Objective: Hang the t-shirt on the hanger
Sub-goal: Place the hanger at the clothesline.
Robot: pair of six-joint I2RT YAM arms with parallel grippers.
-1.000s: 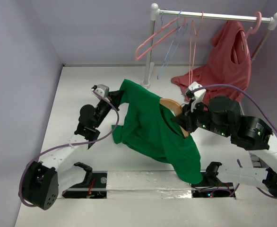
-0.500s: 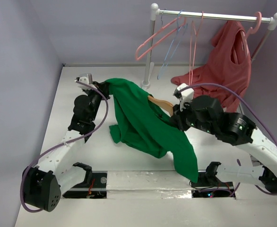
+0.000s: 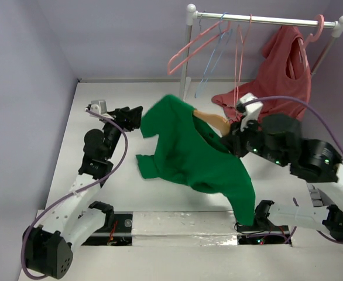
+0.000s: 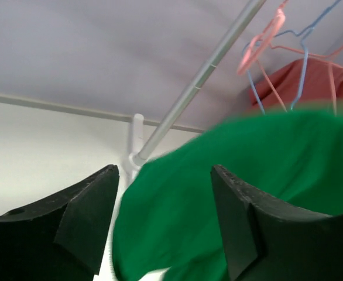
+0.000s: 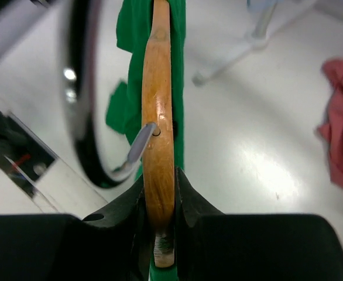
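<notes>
The green t-shirt point(image 3: 189, 153) hangs draped over the tan wooden hanger point(image 3: 212, 120), one hem trailing down to the near edge of the table. My right gripper point(image 3: 231, 140) is shut on the hanger's wooden body point(image 5: 158, 105), and the metal hook point(image 5: 137, 147) sticks out to the left just above the jaws. Green cloth point(image 5: 178, 88) shows behind the wood. My left gripper point(image 3: 135, 117) stands open just left of the shirt's upper edge, holding nothing. In the left wrist view the shirt point(image 4: 247, 170) lies beyond the open fingers point(image 4: 89, 216), apart from them.
A white clothes rail point(image 3: 265, 20) at the back carries thin pink hangers point(image 3: 189, 50), a light-blue hanger point(image 3: 215, 55) and a salmon-red garment point(image 3: 283, 76) that spills onto the table. Its upright post point(image 3: 185, 64) stands just behind the shirt. Purple walls close the left side and the back.
My left gripper has opened and let go of the shirt, pulling back to the left. The right arm has carried the hanger to the right, and the shirt has swung with it.
</notes>
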